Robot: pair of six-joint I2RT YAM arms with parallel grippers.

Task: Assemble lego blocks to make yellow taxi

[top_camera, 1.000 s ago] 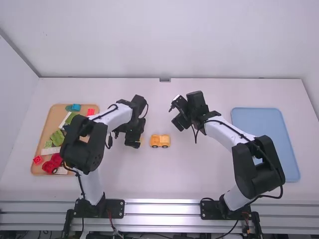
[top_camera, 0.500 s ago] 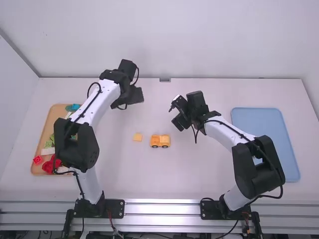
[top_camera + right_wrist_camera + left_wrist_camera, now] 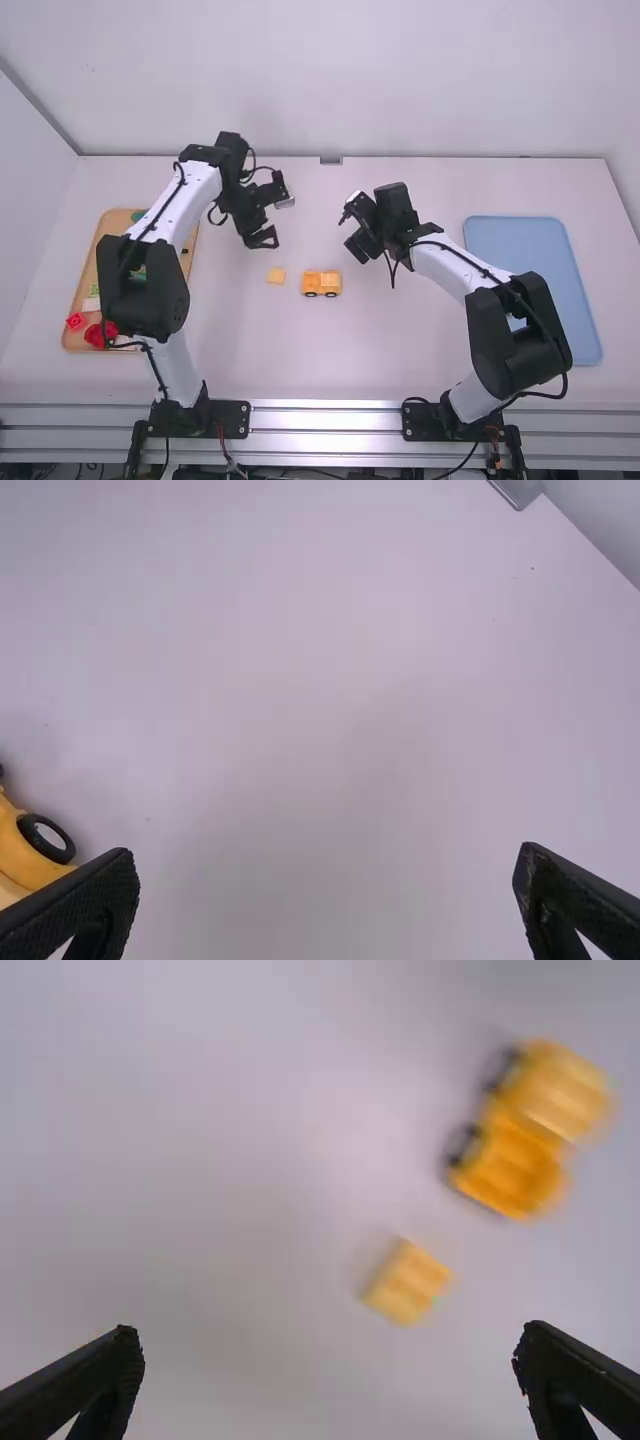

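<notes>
On the middle of the table stands a yellow-orange toy car (image 3: pixel 321 283) with dark wheels; the left wrist view shows the car (image 3: pixel 535 1130) too. A small light-orange block (image 3: pixel 276 275) lies just left of it, not touching; in the left wrist view the block (image 3: pixel 408 1282) has ridges. My left gripper (image 3: pixel 277 219) hangs beyond the block, and in its wrist view the gripper (image 3: pixel 330 1355) is open with nothing held. My right gripper (image 3: pixel 352 232) is beyond and right of the car; in its wrist view the gripper (image 3: pixel 326 875) stands open, the car (image 3: pixel 30 855) beside one finger.
At the left, a wooden tray (image 3: pixel 84 283) holds red, green, teal and white blocks, partly under the left arm. A blue tray (image 3: pixel 530 290) lies at the far right. White walls border the table's back and sides.
My left gripper has drawn back from over the small block to beyond it, leaving the block in view on the table. The right arm and the car have stayed put.
</notes>
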